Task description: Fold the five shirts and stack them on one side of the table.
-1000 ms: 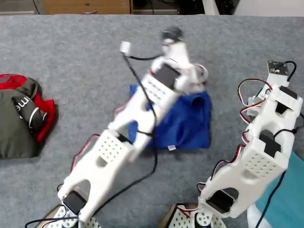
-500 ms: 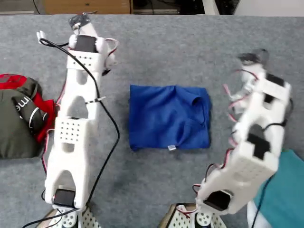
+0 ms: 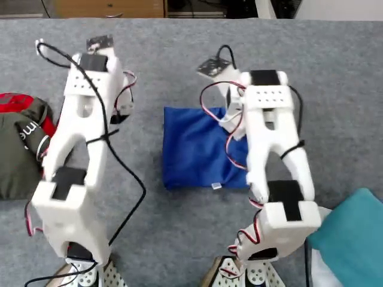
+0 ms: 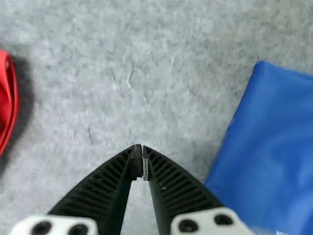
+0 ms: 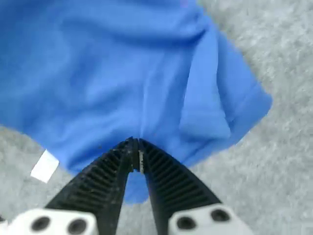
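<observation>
A folded blue shirt [image 3: 191,149] lies flat at the middle of the grey table, with a small white label [image 3: 216,186] at its near edge. My right gripper [image 5: 136,157] is shut and hangs just over the blue shirt [image 5: 98,78], near its collar side; I cannot tell whether it pinches fabric. The right arm [image 3: 269,131] covers the shirt's right part in the high view. My left gripper [image 4: 142,164] is shut and empty over bare table between the blue shirt [image 4: 274,147] and the pile at the left.
A pile of dark green and red shirts [image 3: 24,149] sits at the table's left edge, its red edge [image 4: 6,98] showing in the left wrist view. A teal shirt [image 3: 353,239] lies at the near right corner. Cabinets stand beyond the far edge.
The left arm swung off the blue shirt to the left and now hangs beside it. The right arm came in from the right edge and now stands over the shirt.
</observation>
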Tool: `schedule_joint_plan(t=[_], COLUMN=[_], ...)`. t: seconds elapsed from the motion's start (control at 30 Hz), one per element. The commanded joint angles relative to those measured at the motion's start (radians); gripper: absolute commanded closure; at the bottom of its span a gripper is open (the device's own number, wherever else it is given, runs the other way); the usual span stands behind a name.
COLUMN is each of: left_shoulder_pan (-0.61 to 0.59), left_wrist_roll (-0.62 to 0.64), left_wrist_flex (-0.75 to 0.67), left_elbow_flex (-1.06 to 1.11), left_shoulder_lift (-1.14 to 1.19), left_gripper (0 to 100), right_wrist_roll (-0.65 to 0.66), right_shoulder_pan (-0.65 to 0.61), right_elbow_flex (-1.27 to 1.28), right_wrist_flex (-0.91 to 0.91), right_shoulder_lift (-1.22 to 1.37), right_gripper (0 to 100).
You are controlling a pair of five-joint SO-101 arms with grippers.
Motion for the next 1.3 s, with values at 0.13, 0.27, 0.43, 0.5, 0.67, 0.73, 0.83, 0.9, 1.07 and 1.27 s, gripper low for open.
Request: schedule_joint_plan(t=[0.13,0.27,0.43,0.5,0.67,0.73,0.83,0.9,1.07,1.27], left_shoulder_pan=[0.011,0.015,0.017,0.017,0.018,0.018,0.018,0.018,0.018,0.018], left_wrist_roll=[-0.002,-0.002,-0.002,-0.002,-0.002,-0.003,-0.005,-0.005,-0.006,-0.006], left_wrist_flex=[-0.730,-0.729,-0.736,-0.736,-0.736,-0.736,-0.736,-0.738,-0.738,-0.738], left_elbow_flex=[0.612,0.628,0.635,0.634,0.632,0.632,0.634,0.634,0.634,0.635], left_shoulder_lift=[-0.122,-0.176,-0.176,-0.176,-0.176,-0.176,-0.176,-0.176,-0.176,-0.176], left_gripper=[98,98,98,98,98,98,98,98,98,98], right_wrist_roll=[-0.074,-0.074,-0.072,-0.071,-0.020,0.003,-0.003,-0.037,-0.063,-0.057], right_shoulder_pan=[0.064,0.113,0.173,0.185,0.151,0.111,0.077,0.073,0.068,0.068], right_elbow_flex=[-0.343,-0.664,-1.076,-1.224,-1.549,-1.647,-1.618,-1.544,-1.216,-0.728], right_wrist_flex=[-0.100,-0.068,0.034,0.084,0.227,0.302,0.321,0.321,0.321,0.315], right_shoulder_lift=[0.346,0.576,0.806,0.883,0.981,0.980,0.920,0.852,0.605,0.266], right_gripper=[99.4,99.4,99.4,99.4,99.4,99.4,99.4,99.4,99.4,99.4])
